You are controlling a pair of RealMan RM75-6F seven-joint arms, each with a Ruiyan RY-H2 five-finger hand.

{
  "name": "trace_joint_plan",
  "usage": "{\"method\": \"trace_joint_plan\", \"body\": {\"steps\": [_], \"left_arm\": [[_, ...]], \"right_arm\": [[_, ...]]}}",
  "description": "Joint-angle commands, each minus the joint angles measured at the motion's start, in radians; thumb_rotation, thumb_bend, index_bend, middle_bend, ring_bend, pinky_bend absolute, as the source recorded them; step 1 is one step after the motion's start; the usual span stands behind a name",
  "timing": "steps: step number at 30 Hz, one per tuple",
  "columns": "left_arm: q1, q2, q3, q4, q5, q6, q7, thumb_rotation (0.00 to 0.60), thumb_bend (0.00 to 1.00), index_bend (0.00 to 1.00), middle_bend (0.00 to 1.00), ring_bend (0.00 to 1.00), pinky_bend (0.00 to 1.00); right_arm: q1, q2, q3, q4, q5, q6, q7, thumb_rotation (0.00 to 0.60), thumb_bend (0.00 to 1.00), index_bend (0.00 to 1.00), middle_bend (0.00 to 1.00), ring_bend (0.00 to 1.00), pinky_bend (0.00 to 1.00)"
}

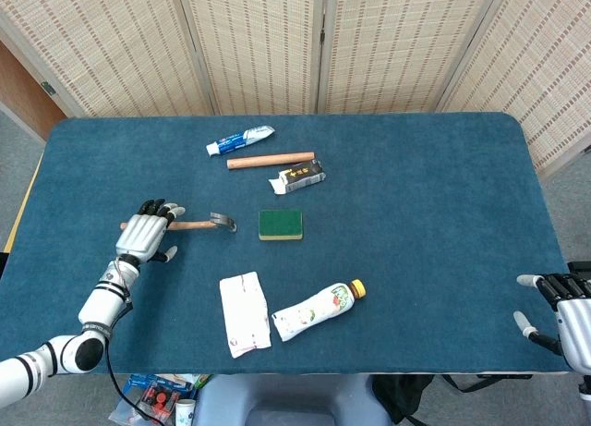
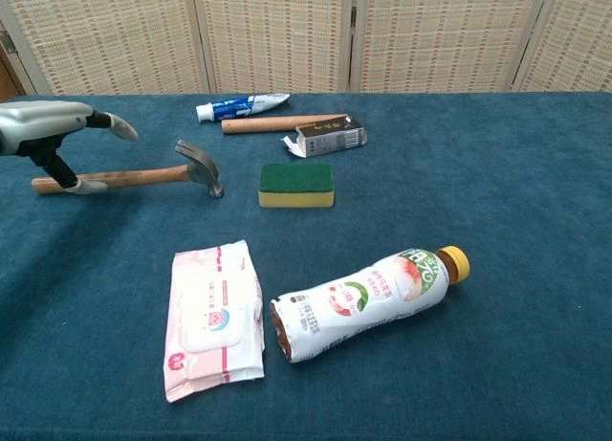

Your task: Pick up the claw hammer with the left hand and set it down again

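The claw hammer point(image 1: 199, 225) lies flat on the blue table, wooden handle pointing left and steel head point(image 2: 201, 167) to the right. My left hand point(image 1: 148, 233) hovers over the left end of the handle, covering it in the head view. In the chest view the left hand point(image 2: 43, 132) is raised above the handle point(image 2: 143, 176); its fingers are spread and the thumb hangs low beside the wood. Nothing is gripped. My right hand point(image 1: 565, 308) hovers open at the near right corner of the table, far from the hammer.
Behind the hammer lie a toothpaste tube point(image 1: 240, 140), a wooden rod point(image 1: 271, 160) and a small dark box point(image 1: 300, 177). A green sponge point(image 1: 280, 225) sits just right of the hammer head. A wipes pack point(image 1: 245, 313) and a drink bottle point(image 1: 314, 310) lie near the front edge.
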Motion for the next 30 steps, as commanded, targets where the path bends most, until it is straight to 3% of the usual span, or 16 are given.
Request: {"method": "trace_joint_plan", "body": {"steps": [1, 14, 30], "left_arm": [[-0.062, -0.038, 0.001, 0.042, -0.102, -0.037, 0.069, 0.600, 0.32, 0.17, 0.18, 0.02, 0.00], [-0.185, -0.124, 0.044, 0.141, -0.322, -0.055, 0.203, 0.600, 0.38, 0.21, 0.24, 0.06, 0.00], [-0.259, -0.178, 0.082, 0.212, -0.430, -0.062, 0.243, 0.600, 0.44, 0.29, 0.35, 0.14, 0.00]], "right_arm": [[-0.002, 0.000, 0.000, 0.003, 0.005, -0.001, 0.002, 0.600, 0.25, 0.35, 0.38, 0.30, 0.25], [-0.007, -0.002, 0.003, 0.022, 0.026, -0.008, 0.021, 0.600, 0.25, 0.35, 0.38, 0.30, 0.25], [-0.013, -0.004, 0.004, 0.030, 0.041, -0.016, 0.024, 0.600, 0.25, 0.35, 0.38, 0.30, 0.25]]}}
